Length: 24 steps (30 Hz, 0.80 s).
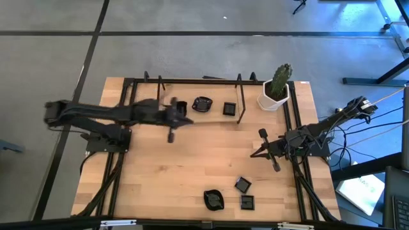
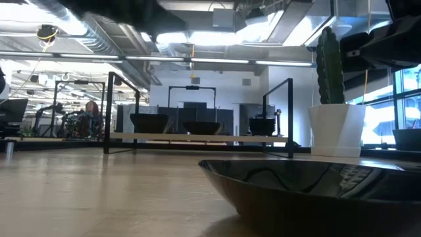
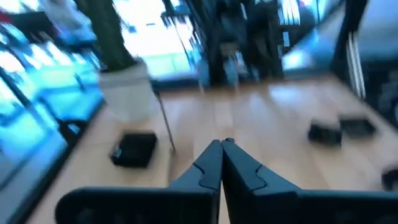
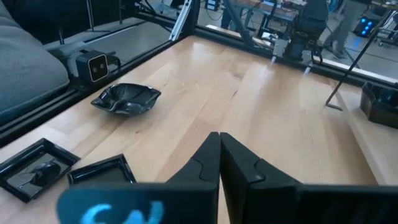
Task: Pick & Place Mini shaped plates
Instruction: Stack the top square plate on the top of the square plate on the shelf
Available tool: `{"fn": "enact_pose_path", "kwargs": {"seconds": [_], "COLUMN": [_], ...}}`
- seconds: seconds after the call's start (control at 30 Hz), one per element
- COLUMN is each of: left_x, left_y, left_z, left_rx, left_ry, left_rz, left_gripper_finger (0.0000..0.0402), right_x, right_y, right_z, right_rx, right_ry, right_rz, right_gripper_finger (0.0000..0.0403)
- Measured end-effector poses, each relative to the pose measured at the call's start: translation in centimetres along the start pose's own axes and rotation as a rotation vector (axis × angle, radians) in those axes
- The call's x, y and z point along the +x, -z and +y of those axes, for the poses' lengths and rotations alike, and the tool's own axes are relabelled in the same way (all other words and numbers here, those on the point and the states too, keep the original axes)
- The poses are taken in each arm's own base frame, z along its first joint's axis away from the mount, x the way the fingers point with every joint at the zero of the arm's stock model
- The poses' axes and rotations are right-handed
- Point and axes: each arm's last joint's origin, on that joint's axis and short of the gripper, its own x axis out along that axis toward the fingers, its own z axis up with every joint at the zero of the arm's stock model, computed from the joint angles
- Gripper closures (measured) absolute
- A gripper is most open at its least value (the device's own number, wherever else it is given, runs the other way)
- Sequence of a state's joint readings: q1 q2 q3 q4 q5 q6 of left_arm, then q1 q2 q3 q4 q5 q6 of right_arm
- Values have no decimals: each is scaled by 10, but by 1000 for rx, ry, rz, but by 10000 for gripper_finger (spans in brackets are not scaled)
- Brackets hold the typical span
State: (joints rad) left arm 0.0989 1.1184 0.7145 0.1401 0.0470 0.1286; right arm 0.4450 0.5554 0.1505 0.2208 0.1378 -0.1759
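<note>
A: Where are the mini shaped plates?

B: Split into two groups on the wooden table (image 1: 192, 160). Along the far edge, inside the black frame (image 1: 241, 102), there's a dark dish (image 1: 181, 107) just beside the left arm, a wavy-rimmed dish (image 1: 202, 103) in the middle, and a square dish (image 1: 229, 108) nearest the white pot with the cactus (image 1: 276, 89).

A: And the other group?

B: At the near edge – a wavy-rimmed plate (image 1: 214, 199) that fills the foreground of the low view, plus two square plates (image 1: 243, 185) just to its right, one behind the other.

A: What about the left gripper (image 1: 170, 137)?

B: It hangs over the table just in front of the far row, its fingers (image 3: 211, 163) pressed together with nothing between them. The picture there is smeared.

A: The right gripper (image 1: 276, 166)?

B: Over the table's right side, between the pot and the near group, well apart from both. Its jaws are together too – empty. Its wrist view looks across bare wood toward the wavy plate and the two square ones
</note>
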Motion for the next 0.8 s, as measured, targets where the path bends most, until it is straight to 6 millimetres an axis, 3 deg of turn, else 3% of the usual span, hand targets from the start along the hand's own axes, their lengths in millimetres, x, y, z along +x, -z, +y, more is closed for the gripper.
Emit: {"fn": "enact_pose_path", "kwargs": {"seconds": [0.13,0.3,0.5,0.63,0.8], "left_x": [-40,-62,-66,-66,-65], "left_y": [24,54,86,90,91], "left_z": [-4,-9,-8,-5,-6], "left_rx": [-12,33,24,-7,-10], "left_ry": [-46,-81,-133,-208,-211], "left_rz": [-107,-348,-379,-356,-338], "left_gripper_finger": [399,400,400,398,392], "right_x": [1,1,6,16,39], "right_y": [0,0,-3,-15,-37], "right_z": [0,0,0,0,7], "right_rx": [-13,5,75,120,146], "right_ry": [0,-1,1,-11,-15], "right_rz": [3,2,-5,70,297], "right_gripper_finger": [395,395,395,395,395]}}
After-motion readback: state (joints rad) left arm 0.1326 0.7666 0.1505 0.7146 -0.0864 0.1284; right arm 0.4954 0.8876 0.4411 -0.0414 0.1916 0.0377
